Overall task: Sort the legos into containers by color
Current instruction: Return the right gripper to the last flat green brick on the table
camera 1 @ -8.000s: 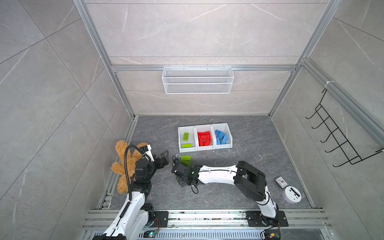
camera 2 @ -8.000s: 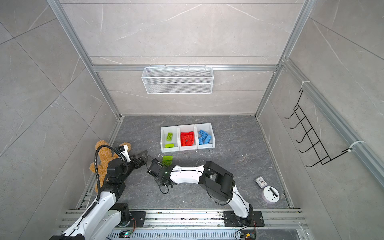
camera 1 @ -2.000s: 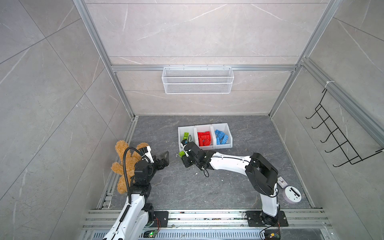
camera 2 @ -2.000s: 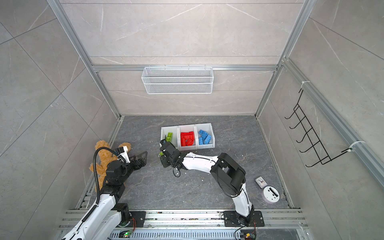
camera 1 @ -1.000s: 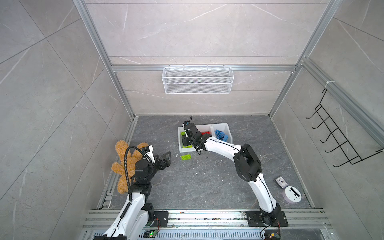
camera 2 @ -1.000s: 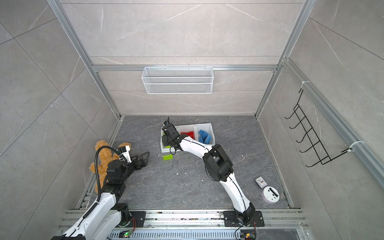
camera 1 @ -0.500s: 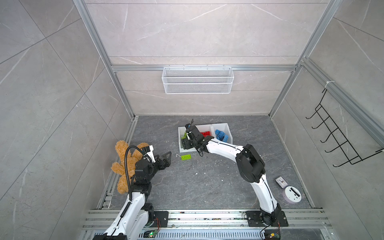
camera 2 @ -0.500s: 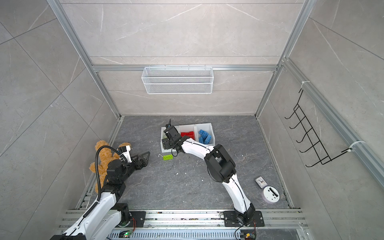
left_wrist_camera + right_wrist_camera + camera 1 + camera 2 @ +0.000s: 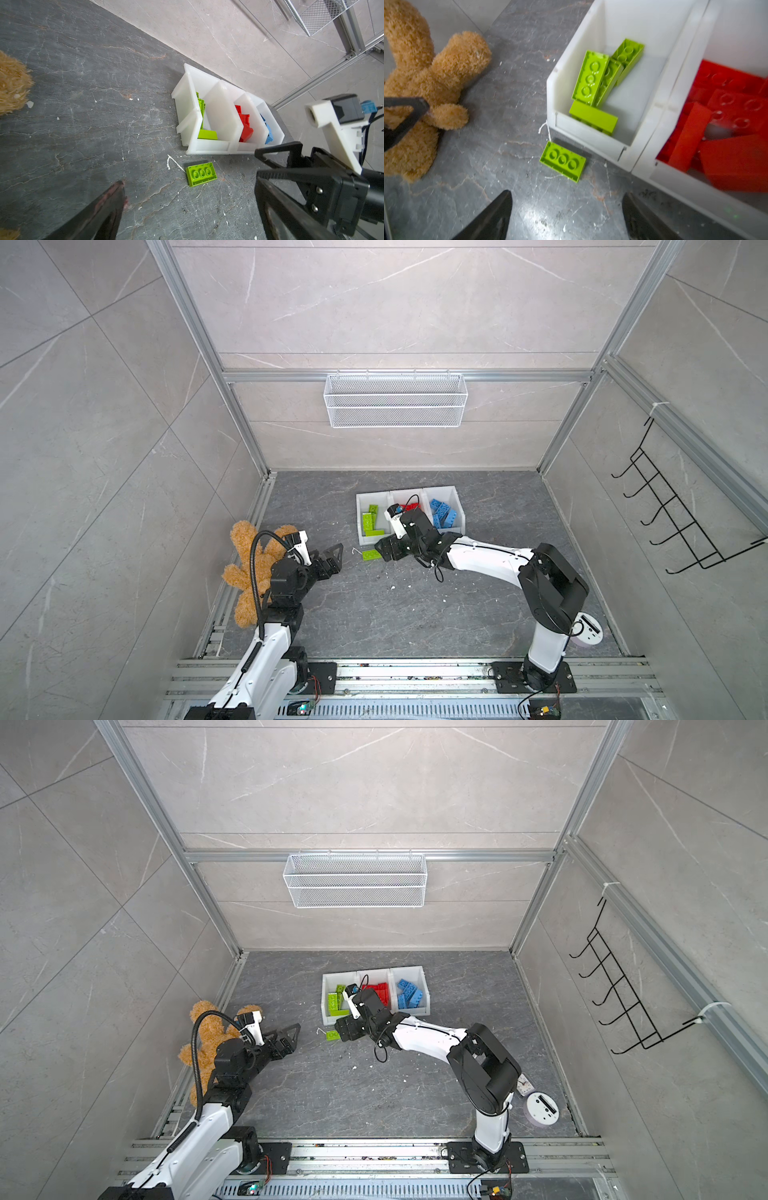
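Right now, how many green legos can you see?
5. Four in the end bin: one by the front lip, one upside down, one under it, one behind. The fifth lies on the floor outside. Others may be hidden.

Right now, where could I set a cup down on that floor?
Bare grey floor lies between the left arm and right arm, and behind the three white plastic bins toward the back wall. Crowded: around the loose lime green brick before the bins, and by the brown plush bear.
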Motion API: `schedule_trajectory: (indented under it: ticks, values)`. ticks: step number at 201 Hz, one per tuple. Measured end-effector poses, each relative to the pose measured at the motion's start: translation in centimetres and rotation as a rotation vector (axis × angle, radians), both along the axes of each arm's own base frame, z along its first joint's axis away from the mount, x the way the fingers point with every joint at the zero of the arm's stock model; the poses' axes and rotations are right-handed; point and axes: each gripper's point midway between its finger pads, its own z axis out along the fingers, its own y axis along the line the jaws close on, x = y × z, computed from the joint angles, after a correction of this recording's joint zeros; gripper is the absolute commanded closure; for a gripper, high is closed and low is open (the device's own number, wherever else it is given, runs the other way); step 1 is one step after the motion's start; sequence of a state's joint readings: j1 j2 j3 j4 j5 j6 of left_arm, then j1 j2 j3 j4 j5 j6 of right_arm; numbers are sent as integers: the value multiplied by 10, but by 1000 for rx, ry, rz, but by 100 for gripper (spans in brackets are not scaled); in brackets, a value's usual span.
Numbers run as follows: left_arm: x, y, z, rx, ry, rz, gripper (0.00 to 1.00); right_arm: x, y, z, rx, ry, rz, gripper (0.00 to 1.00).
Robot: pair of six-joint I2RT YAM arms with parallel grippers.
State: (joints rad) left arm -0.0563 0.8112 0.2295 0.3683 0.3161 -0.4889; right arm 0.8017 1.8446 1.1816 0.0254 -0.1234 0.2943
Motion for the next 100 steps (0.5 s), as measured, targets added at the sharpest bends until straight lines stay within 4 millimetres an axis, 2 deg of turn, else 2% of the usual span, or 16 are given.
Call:
schedule_trajectory:
  ticks: [20,42,76,100]
  values:
    - [0,0,0,0,0,0,0,-16,3,-12,-2,40,52,12]
    - [0,0,0,1,-1,-1,0,-21,11,-18,7,51,92,11]
    - [0,0,1,2,-4,-1,0,-17,18,-42,-24,74,117,8]
    - [0,0,2,2,-8,-1,1,-10,27,-49,-31,74,126,7]
